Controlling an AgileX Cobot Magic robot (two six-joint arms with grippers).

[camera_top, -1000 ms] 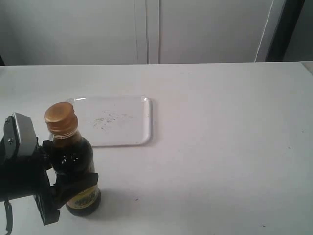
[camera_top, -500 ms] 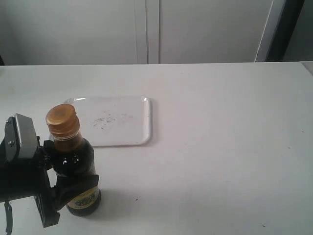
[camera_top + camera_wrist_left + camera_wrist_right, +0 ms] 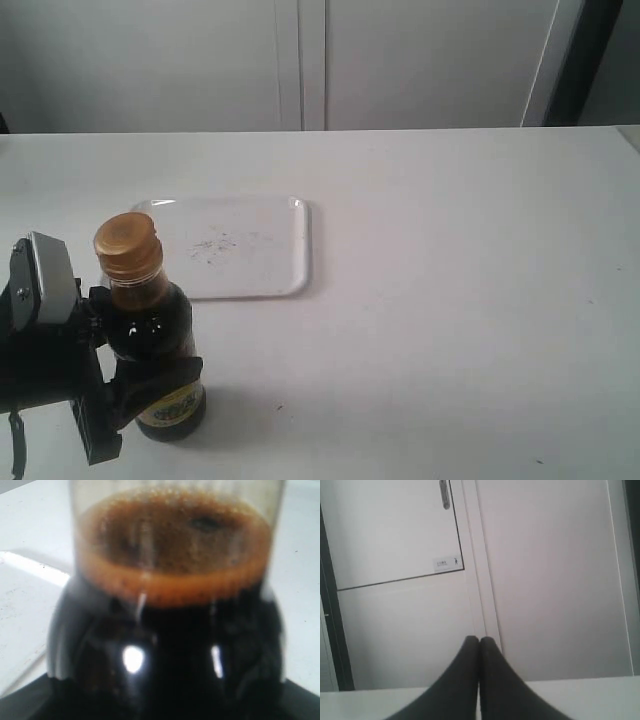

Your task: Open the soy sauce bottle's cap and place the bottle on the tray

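Exterior view, going left to right: the left hand (image 3: pixel 140 385) is down at the near left corner of the white worktop (image 3: pixel 460 300), its black fingers clamped around the lower body of the soy sauce bottle (image 3: pixel 152 345). Bottle stands upright, base on the worktop, label partly covered by a finger. The cap (image 3: pixel 127 245) is on and its lid looks closed. Just behind and a bit right sits the tray (image 3: pixel 285 250), flat, with a few dark specks, nothing on it, bottle and tray apart. Worktop to the right of that is bare, white cabinet doors (image 3: pixel 400 60) behind. Left wrist cam is basically all bottle, dark liquid with a foamy brown ring. Right hand (image 3: pixel 479 642) only shows on its own cam, fingertips pressed together, pointing at a cabinet.
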